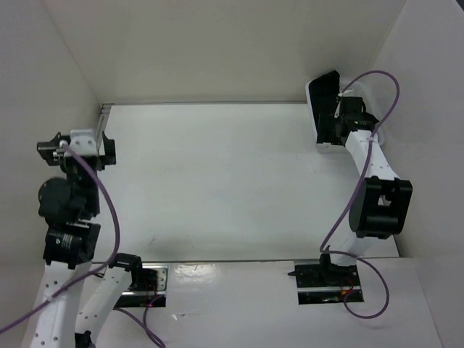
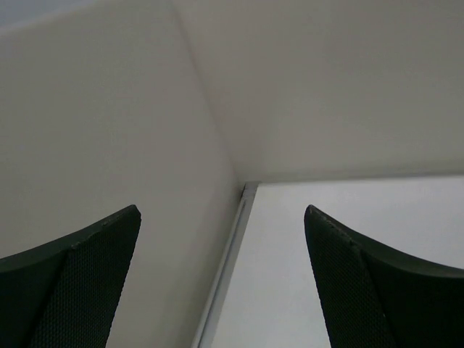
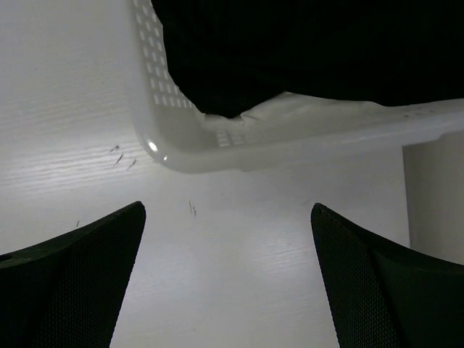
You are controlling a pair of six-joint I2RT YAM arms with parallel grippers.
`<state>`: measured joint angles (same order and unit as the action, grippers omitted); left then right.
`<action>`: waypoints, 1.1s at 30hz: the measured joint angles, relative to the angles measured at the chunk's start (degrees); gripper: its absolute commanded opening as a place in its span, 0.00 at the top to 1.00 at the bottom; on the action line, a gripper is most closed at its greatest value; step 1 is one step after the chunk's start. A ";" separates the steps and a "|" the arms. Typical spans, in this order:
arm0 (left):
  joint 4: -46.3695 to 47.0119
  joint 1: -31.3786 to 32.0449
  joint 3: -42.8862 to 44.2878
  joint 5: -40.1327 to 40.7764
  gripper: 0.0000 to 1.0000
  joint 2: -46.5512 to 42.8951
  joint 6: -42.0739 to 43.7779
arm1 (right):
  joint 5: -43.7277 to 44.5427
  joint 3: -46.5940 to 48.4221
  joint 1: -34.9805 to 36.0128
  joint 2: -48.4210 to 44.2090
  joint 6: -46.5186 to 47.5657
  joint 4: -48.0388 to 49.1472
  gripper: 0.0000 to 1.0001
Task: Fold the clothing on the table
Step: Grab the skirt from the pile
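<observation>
Two arms flank the table (image 1: 217,181), a flat white top boxed in by white walls (image 2: 109,109); its broad middle shows only bare white surface in the overhead view. The clothing (image 3: 326,51) is a dark, nearly black mass of fabric lying inside a white perforated basket (image 3: 217,148); the basket sits at the far right edge of the table, close to the right wall, and whether it stands level or tipped I cannot tell. The right gripper (image 3: 228,208) hovers just short of the basket's rounded corner with its jaws spread wide and nothing between them; its textured black fingers (image 3: 87,275) frame bare tabletop and a few small dark specks (image 3: 119,156) on the surface; neither finger touches the basket or the fabric. A purple cable (image 1: 384,87) loops above the right arm and trails down to its base.

The left gripper (image 2: 221,210) is raised at the far left side of the table, well apart from the basket; its jaws also stand wide apart and empty. Its wrist view looks into the far left corner, where two walls meet; a thin metal rail (image 2: 232,246) runs between the fingers, with wall to the left of it and tabletop to the right.
</observation>
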<state>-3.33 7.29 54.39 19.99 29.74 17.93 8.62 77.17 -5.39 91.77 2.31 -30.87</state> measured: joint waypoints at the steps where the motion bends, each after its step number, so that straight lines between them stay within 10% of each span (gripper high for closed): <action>1: -1.51 0.00 2.38 1.73 0.01 2.51 -0.31 | -0.92 1.57 -0.85 2.10 -0.42 0.11 0.01; 8: -22.23 -0.90 18.95 9.60 0.01 25.75 -7.34 | -4.42 10.54 -3.17 11.26 -1.81 -0.79 0.01; 16: -31.34 -8.90 19.54 -6.01 0.01 42.91 -20.20 | -2.47 24.04 -3.13 19.04 -0.68 -1.25 0.01; 33: -28.11 -12.87 11.43 -15.96 0.01 44.11 -23.93 | 0.15 34.36 -6.23 36.50 0.11 -1.49 0.19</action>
<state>-31.44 -5.58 65.82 4.03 73.84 -6.00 8.78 111.53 -11.62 128.27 2.42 -32.36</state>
